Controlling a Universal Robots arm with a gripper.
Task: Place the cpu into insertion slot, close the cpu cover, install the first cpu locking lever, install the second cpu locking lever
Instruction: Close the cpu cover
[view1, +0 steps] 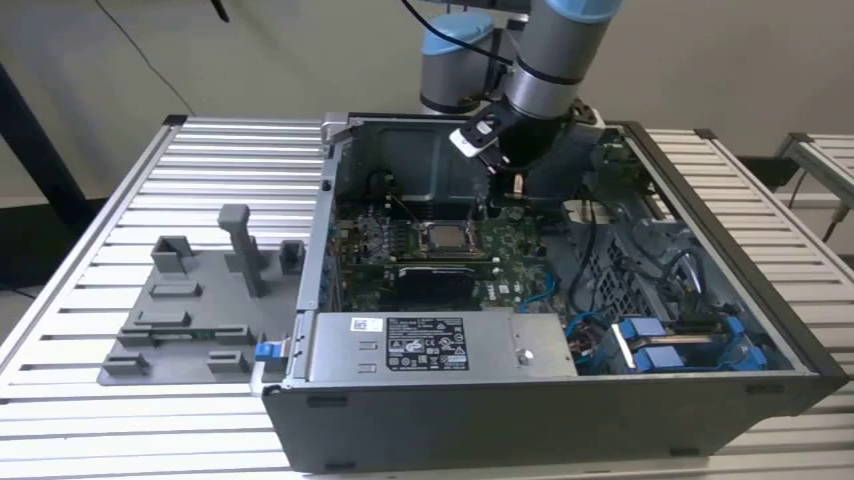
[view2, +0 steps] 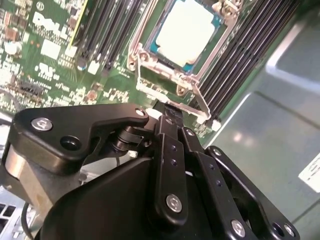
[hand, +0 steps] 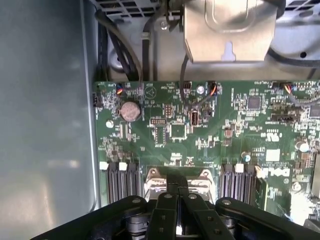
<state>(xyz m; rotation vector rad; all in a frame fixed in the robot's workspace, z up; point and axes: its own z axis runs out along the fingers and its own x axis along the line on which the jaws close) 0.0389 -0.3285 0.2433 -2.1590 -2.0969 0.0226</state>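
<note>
Black linkage gripper: fingers drawn together, tips meeting, pointing down at the board. Nothing is pinched between them.

Directly under the tips, in the second wrist view, is the near edge of the socket assembly. The gripper sits just at that edge. A thin silver metal rod runs along the socket's side, right beside the fingertips; latched or free I cannot tell.

Just beyond the tips, the small flat square cpu with a silver-tan face is seated in the insertion slot, a square socket with a silver rim. The thin silver cpu cover frame stands open at the socket's near edge, and the chip lies uncovered.

On either side of the jaws are banks of long black memory slots, all on the green motherboard. Farther out from the tips there is a round silver coin cell.

Exterior view: the gripper hangs inside the open dark grey computer case, which stands on a pale slatted metal table.
</note>
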